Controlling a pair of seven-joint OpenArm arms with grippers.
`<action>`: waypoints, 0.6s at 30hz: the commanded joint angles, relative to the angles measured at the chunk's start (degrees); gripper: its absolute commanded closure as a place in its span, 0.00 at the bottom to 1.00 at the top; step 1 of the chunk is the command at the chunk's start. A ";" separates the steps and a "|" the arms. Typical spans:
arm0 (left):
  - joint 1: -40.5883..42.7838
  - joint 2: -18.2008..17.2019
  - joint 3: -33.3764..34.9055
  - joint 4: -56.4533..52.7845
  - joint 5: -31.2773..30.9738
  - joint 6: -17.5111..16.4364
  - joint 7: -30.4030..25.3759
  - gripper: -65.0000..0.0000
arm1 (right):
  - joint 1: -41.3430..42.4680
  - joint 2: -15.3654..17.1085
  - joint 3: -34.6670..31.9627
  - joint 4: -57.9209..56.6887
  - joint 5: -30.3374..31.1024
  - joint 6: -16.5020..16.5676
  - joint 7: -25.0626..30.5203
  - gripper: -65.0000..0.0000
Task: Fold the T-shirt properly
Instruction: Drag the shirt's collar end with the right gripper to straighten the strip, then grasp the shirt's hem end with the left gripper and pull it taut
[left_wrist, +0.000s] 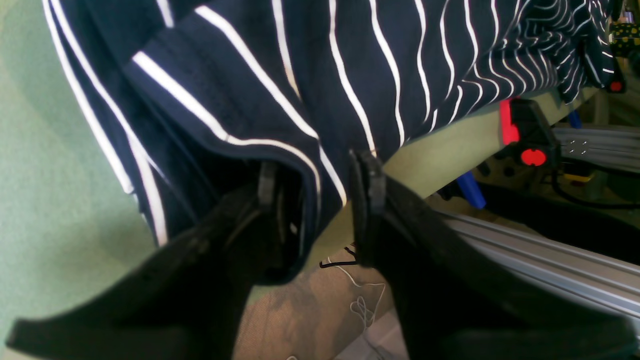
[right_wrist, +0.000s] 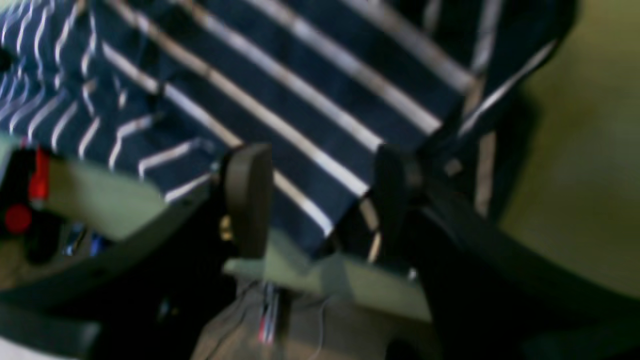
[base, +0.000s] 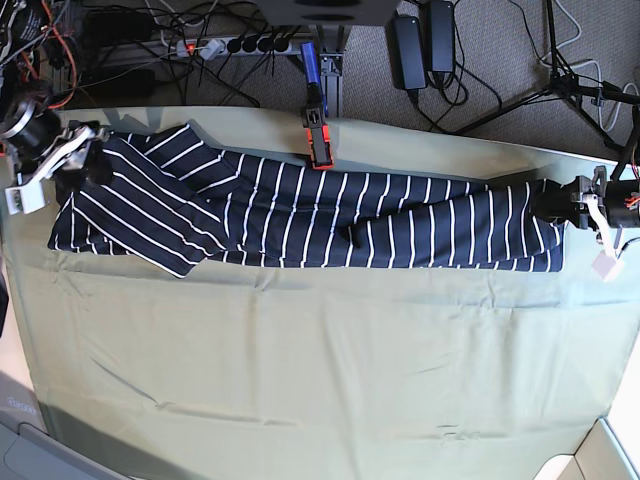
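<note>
The T-shirt (base: 330, 215), dark navy with thin white stripes, lies as a long band across the far half of the table. My right gripper (base: 85, 160) is at its left end, my left gripper (base: 560, 205) at its right end. In the left wrist view the T-shirt (left_wrist: 350, 60) fills the top, and my left gripper (left_wrist: 317, 185) is open, a folded hem hanging loose against one finger. In the blurred right wrist view my right gripper (right_wrist: 320, 200) stands open around a corner of the T-shirt (right_wrist: 300, 75), and neither finger presses on it.
A pale green tablecloth (base: 300, 350) covers the table. A red and black clamp (base: 318, 135) sits on the far edge behind the shirt, and cables, power bricks and a tripod lie on the floor beyond it. Both shirt ends lie near table edges.
</note>
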 joint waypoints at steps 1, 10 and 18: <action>-0.92 -1.46 -0.50 0.70 -1.19 -1.74 -0.37 0.65 | 0.66 0.92 1.36 2.08 2.03 2.43 1.42 0.50; -0.94 -0.98 -5.86 0.70 -0.44 -1.74 -4.68 0.63 | 5.53 0.44 1.86 5.18 0.15 2.45 4.35 1.00; -0.81 -0.94 -11.54 0.63 8.76 -1.74 -10.21 0.46 | 5.68 -0.57 0.17 -1.51 -0.72 2.43 6.75 1.00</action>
